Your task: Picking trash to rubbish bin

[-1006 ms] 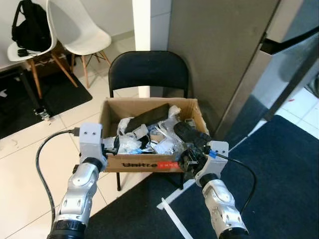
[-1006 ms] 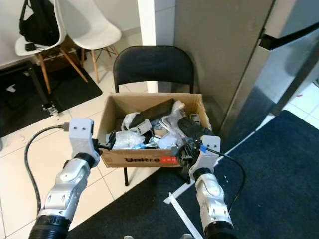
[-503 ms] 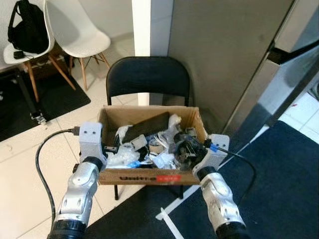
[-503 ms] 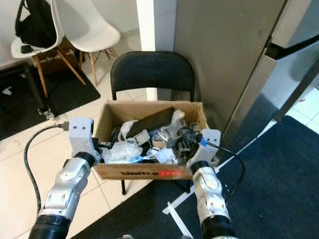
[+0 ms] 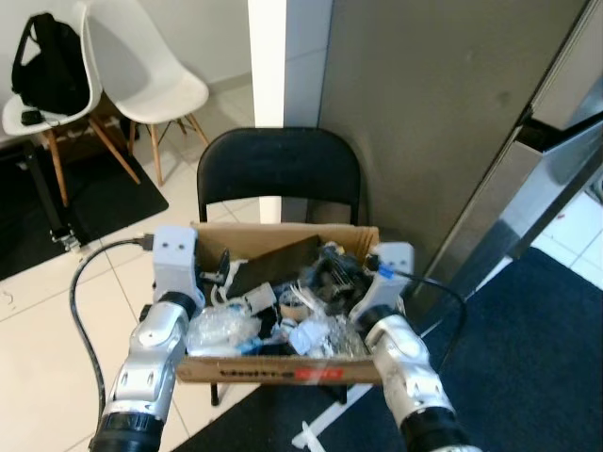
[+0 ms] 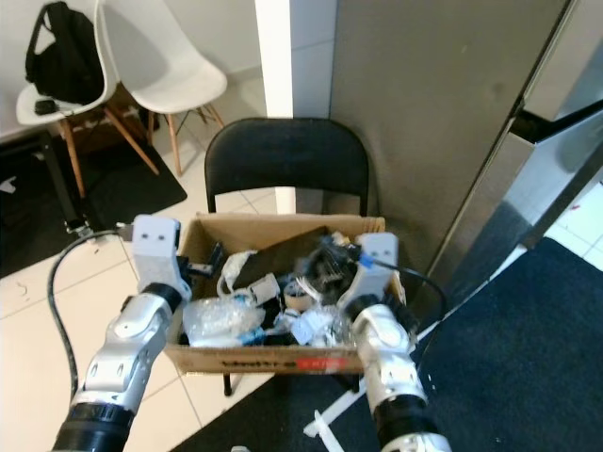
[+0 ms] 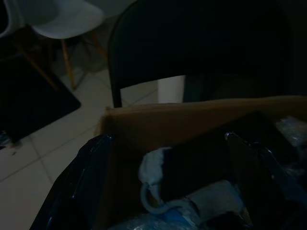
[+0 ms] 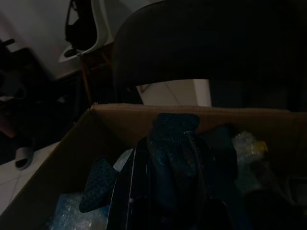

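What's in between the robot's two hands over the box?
Between the left gripper and the right gripper, the head views show a heap of trash in the cardboard box: a flat black slab, clear plastic wrap and crumpled white bits.

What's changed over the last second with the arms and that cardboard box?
Both arms advanced over the cardboard box. The right pincer, shut on a dark crumpled piece of trash, moved from the box's front right corner to above its right side. The left pincer went further over the left side. Box, black chair unchanged.
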{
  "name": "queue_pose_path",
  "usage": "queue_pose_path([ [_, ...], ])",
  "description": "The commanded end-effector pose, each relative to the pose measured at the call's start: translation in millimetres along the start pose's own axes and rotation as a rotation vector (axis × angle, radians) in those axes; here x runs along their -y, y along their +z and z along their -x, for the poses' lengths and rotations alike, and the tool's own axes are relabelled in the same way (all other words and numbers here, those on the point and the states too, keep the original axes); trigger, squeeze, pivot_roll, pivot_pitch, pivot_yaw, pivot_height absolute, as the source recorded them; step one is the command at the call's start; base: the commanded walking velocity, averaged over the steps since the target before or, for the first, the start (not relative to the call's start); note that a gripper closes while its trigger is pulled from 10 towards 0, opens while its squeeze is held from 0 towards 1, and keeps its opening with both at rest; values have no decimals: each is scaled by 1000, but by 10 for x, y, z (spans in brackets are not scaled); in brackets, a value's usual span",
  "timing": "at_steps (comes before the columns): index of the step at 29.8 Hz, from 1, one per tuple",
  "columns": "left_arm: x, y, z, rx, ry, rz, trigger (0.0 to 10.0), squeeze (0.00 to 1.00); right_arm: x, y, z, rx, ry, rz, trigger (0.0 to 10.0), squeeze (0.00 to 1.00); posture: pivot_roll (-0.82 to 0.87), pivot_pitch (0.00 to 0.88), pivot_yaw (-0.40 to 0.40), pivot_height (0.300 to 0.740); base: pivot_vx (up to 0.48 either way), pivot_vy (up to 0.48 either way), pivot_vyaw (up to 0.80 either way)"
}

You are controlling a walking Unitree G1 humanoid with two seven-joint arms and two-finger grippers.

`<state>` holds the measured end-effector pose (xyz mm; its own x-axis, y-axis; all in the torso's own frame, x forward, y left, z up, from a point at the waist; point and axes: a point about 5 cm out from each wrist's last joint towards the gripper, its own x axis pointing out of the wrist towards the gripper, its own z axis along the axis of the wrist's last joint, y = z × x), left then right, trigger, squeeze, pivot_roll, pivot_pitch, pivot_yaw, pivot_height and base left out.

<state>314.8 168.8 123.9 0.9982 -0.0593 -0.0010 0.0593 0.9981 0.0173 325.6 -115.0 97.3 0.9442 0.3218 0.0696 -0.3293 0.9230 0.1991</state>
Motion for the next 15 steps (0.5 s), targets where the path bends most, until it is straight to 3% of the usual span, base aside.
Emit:
queue_pose_path([
  [1,-25,-48,25,-25,5,-29,10000,0,46,-59,38,-24,-14,6,10000,0,76,105,32,740,0,0,0],
  [7,1,-70,23,-36,-9,-48,10000,0,58,-87,26,-48,-16,33,10000,0,74,107,34,740,0,0,0],
  [11,57,-95,42,-30,-58,-101,10000,0,84,-258,59,-189,30,105,10000,0,69,110,33,740,0,0,0],
  [15,64,-112,39,-34,-72,-118,10000,0,102,-292,64,-206,30,122,10000,0,68,115,33,740,0,0,0],
])
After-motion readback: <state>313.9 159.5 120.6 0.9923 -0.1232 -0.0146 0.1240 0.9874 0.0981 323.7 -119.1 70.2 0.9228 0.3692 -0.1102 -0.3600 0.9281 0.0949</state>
